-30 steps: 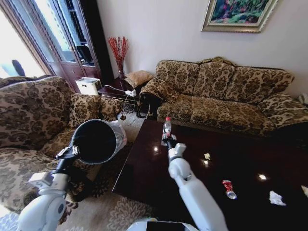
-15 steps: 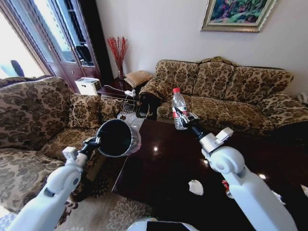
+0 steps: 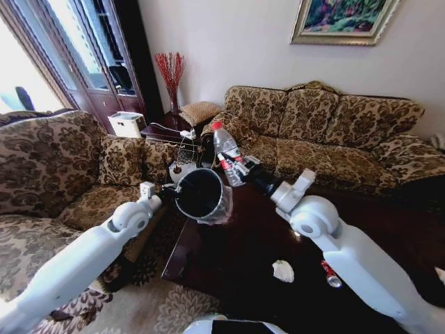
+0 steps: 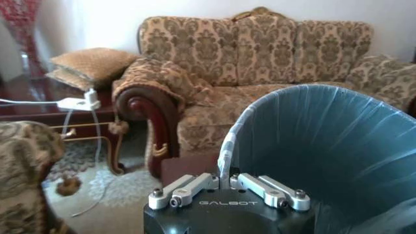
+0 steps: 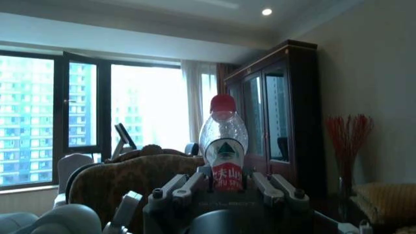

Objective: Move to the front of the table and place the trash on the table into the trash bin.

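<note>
Both arms have swung toward the middle of the frame since half a second ago: the trash bin [image 3: 201, 195] has travelled from lower left to centre, and the bottle [image 3: 226, 153] has come leftward to hang tilted just above the bin's rim.

At the left of centre, the left gripper [image 3: 174, 194] is clamped on the bin's lined rim; in the left wrist view its fingers [image 4: 188, 187] pinch the whitish liner edge of the bin [image 4: 325, 146], whose mouth faces the camera.

Just right of it, the right gripper [image 3: 236, 170] is closed around the clear bottle at its red label, cap pointing to the upper left; the right wrist view shows the bottle [image 5: 223, 141] upright between the fingers [image 5: 185, 187].

Lower right, on the dark glossy bench [image 3: 229, 257], lie a crumpled tissue [image 3: 282, 271] and, farther right, a crushed red-and-silver can [image 3: 331, 273].
</note>
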`<state>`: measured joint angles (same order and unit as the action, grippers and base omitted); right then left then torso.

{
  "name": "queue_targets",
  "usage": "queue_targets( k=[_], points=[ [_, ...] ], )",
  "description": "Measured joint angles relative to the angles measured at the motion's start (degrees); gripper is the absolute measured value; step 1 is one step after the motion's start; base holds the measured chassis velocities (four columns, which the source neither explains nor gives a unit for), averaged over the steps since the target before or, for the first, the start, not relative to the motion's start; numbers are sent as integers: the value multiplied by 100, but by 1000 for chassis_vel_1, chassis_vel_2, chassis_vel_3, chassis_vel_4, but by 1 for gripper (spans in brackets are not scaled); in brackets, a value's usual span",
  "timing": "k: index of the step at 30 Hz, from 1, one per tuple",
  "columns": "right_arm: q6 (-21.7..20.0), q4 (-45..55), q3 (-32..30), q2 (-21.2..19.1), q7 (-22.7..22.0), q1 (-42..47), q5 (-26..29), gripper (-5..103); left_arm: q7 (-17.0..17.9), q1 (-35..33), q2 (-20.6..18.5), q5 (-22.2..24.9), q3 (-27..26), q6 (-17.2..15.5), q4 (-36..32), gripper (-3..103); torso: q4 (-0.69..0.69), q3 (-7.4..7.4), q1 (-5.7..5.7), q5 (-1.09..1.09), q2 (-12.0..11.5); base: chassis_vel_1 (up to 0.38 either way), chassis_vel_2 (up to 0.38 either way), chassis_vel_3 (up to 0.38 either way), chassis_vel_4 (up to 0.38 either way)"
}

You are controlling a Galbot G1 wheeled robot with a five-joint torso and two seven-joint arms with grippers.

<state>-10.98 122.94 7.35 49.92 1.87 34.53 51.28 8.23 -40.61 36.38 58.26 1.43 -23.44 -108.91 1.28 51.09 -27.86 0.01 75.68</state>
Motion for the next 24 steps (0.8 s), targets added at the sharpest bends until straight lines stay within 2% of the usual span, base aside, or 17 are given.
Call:
queue_targets(
  k=[2, 7, 10, 12, 16, 24],
  points=[
    [53, -213, 228, 219, 34, -148, -145, 21, 91, 359, 30, 280, 253, -120, -3, 3, -1, -1, 1, -2, 1, 0, 0, 0, 0],
    [137, -511, 421, 376, 83, -215, -385, 20, 142, 534, 50, 434, 357, -186, -32, 3, -1, -1, 1, -1, 1, 0, 0, 0, 0],
    [206, -677, 457, 430, 101, -219, -601, 17, 145, 522, 26, 471, 333, -190, -93, 3, -1, -1, 1, -2, 1, 0, 0, 0, 0],
    [317, -933, 537, 621, 125, -259, -865, 17, 146, 466, -15, 510, 253, -211, -209, 3, 0, -1, 1, -1, 1, 0, 0, 0, 0],
    [350, -1099, 647, 814, 77, -346, -1022, 17, 146, 454, -23, 556, 181, -237, -266, 3, 0, -1, 2, -2, 1, 0, 0, 0, 0],
    [382, -1207, 714, 887, 83, -427, -1227, 20, 145, 260, -100, 566, -27, -241, -367, 3, -1, -1, 1, -2, 1, 0, 0, 0, 0]
  ],
)
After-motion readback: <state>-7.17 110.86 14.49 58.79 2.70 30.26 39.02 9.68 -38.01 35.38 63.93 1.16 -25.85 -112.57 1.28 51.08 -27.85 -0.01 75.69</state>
